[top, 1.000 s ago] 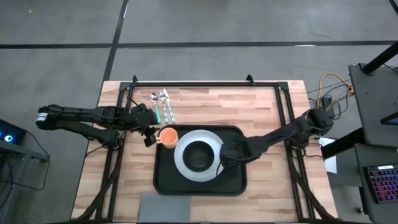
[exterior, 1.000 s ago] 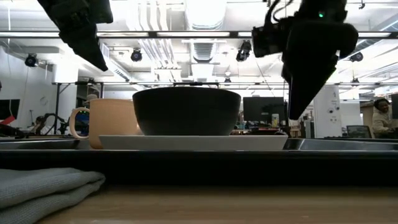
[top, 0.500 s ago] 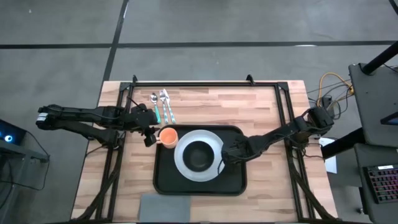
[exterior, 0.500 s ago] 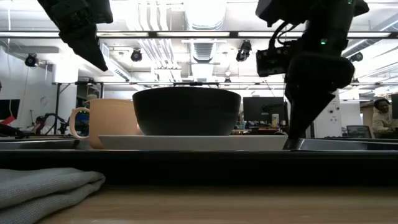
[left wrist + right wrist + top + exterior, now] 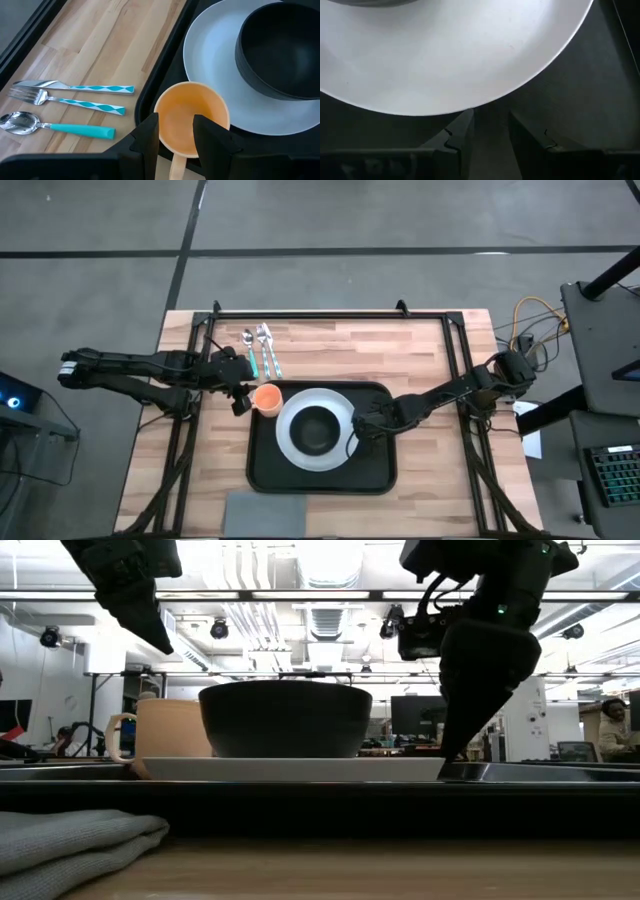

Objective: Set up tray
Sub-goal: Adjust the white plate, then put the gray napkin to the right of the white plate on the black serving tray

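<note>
On the left, the left pincer (image 5: 240,392) hovers above the left rim of the tray (image 5: 375,475), just beside the orange cup (image 5: 267,398). Its fingers stand a little apart and hold nothing (in the left wrist view the cup (image 5: 191,118) shows beyond the gap between them). Behind it on the worktop (image 5: 420,350) lie a spoon, a fork and a knife (image 5: 268,350), their handle ends close to the tray.

The tray sits at the middle of the worktop, with its long axis running left to right. On it rests the white plate (image 5: 290,442) with the black bowl (image 5: 315,428) inside, and the cup touches the plate's left edge or stands just beside it.

On the right, the right pincer (image 5: 352,438) is low on the tray floor at the plate's right edge. Its fingers are slightly spread, and the plate rim (image 5: 470,75) lies directly ahead of the gap; they pinch nothing that I can see. So the plate lies to the left of this pincer, and the right arm is clearly the nearer one for any push or grasp on it. A grey napkin (image 5: 265,515) lies at the near worktop edge.
</note>
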You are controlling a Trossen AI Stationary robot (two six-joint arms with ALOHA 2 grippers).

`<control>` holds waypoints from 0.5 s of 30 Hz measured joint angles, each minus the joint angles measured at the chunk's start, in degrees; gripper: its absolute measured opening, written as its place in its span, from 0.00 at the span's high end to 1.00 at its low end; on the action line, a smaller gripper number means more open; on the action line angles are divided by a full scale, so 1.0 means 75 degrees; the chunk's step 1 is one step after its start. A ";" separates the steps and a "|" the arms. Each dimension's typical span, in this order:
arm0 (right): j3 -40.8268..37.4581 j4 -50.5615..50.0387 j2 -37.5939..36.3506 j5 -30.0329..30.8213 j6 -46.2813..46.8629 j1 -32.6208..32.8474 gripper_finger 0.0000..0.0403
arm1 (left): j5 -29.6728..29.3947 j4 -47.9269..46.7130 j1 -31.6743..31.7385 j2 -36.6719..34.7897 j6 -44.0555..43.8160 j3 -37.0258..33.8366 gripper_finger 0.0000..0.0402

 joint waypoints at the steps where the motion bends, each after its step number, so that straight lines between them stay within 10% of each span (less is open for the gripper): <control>1: 0.0000 0.0051 0.0000 0.0000 -0.0003 0.0000 0.72 | 0.0002 0.0000 0.0002 0.0000 0.0000 0.0000 0.75; 15: 0.1038 -0.1201 -0.0063 0.0580 -0.0519 -0.0465 0.74 | -0.0036 0.0064 0.0000 0.0000 -0.0003 0.0000 0.75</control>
